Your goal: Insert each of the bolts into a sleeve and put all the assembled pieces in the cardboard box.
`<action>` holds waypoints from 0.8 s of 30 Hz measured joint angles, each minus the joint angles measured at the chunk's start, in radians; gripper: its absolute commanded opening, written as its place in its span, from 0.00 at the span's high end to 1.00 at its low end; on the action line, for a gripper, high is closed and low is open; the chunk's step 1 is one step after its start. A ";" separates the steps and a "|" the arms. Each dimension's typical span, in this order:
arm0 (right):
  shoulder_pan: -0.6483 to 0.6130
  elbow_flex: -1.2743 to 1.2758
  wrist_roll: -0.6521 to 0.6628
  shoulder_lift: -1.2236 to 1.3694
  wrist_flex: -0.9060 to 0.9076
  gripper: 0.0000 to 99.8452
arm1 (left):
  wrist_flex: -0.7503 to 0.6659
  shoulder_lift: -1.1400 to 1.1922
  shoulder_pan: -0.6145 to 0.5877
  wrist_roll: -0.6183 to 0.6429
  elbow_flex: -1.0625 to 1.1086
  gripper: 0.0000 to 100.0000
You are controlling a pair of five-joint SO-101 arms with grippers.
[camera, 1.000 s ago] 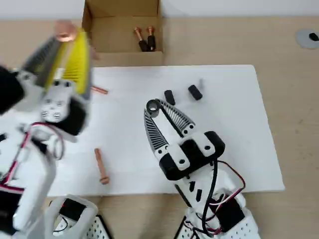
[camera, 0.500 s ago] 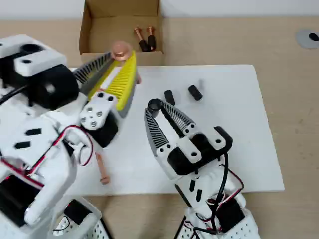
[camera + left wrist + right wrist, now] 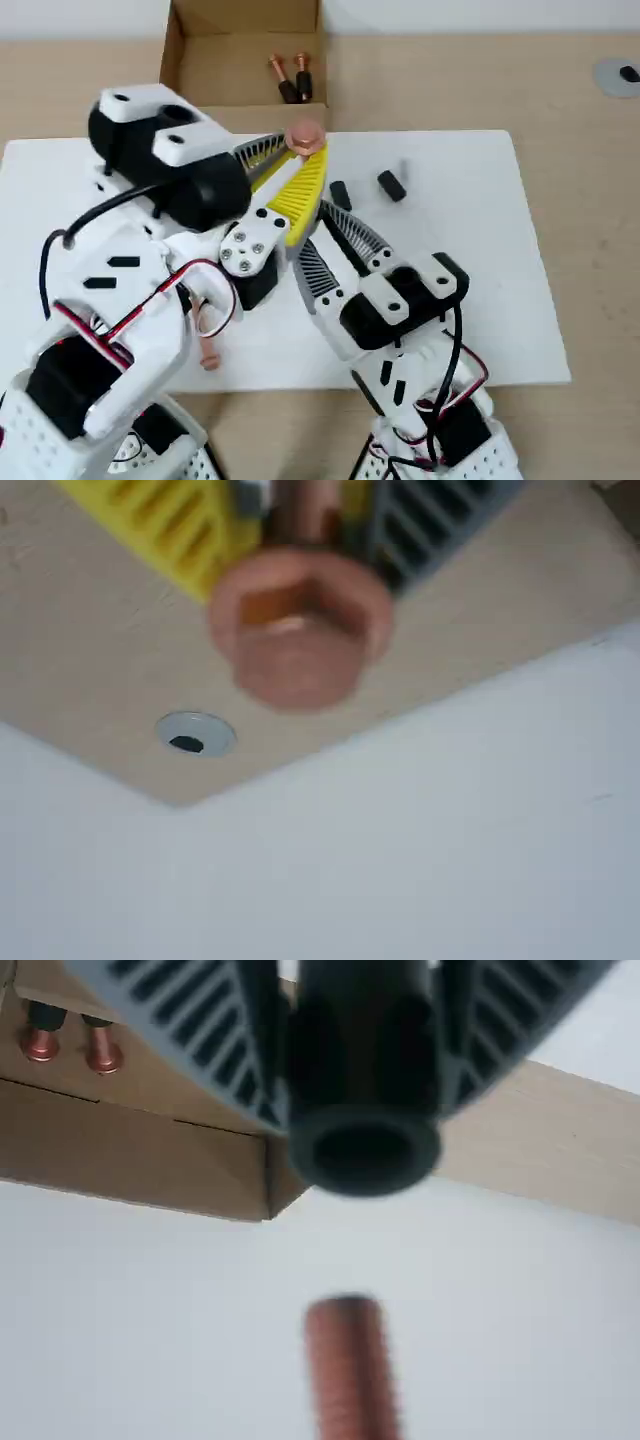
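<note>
My left gripper, with one yellow and one grey finger, is shut on a copper bolt; its head faces the left wrist camera. It hangs over the tip of my right gripper, which is shut on a black sleeve, open end outward. In the right wrist view the bolt's threaded shaft points toward the sleeve's mouth, a short gap apart. The cardboard box at the back holds two assembled pieces. Two loose sleeves lie on the white mat.
Another copper bolt lies on the mat near its front edge, partly under the left arm. A grey grommet sits in the wooden table at the far right. The mat's far right is open space.
The left arm has swung from the far left to the right with the bolt, bringing it over the right gripper's tip. The right arm has barely moved.
</note>
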 measured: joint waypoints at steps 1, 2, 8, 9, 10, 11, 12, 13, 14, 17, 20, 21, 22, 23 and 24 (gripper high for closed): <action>0.000 0.000 0.000 0.000 0.000 0.99 | 0.000 0.000 0.000 -0.008 0.000 0.99; 0.000 0.000 0.000 0.000 0.000 0.99 | 0.000 0.000 0.000 -0.014 0.000 0.99; 0.000 0.000 0.000 0.000 0.000 0.99 | 0.051 0.000 0.003 -0.018 0.002 0.99; 0.000 0.000 0.000 0.000 0.000 0.99 | 0.063 0.000 0.003 -0.018 0.002 0.99; 0.000 0.000 0.000 0.000 0.000 0.99 | 0.072 0.000 0.003 -0.018 0.002 0.99; 0.000 0.000 0.000 0.000 0.000 0.99 | 0.081 0.000 0.003 -0.018 0.002 0.99; 0.000 0.000 0.000 0.000 0.000 0.99 | 0.091 0.000 0.003 -0.018 0.002 0.99; 0.000 0.000 0.000 0.000 0.000 0.99 | 0.098 0.000 0.003 -0.018 0.002 0.99; 0.000 0.002 0.000 0.000 0.000 0.99 | 0.104 0.000 0.003 -0.018 0.002 0.99; 0.000 0.002 0.000 0.000 0.000 0.99 | 0.110 0.000 0.003 -0.003 0.002 0.99; 0.000 0.002 0.000 0.000 0.000 0.99 | 0.110 0.000 0.003 0.003 0.002 0.99; 0.000 0.002 0.000 0.000 0.000 0.99 | 0.110 0.000 0.003 0.003 0.002 0.99; 0.000 0.002 0.000 0.000 0.000 0.99 | 0.110 0.000 0.003 0.003 0.002 0.99; 0.000 0.002 0.000 0.000 0.000 0.99 | 0.110 0.000 0.003 0.003 0.002 0.99; 0.000 0.002 0.000 0.000 0.000 0.99 | 0.110 0.000 0.003 0.003 0.002 0.99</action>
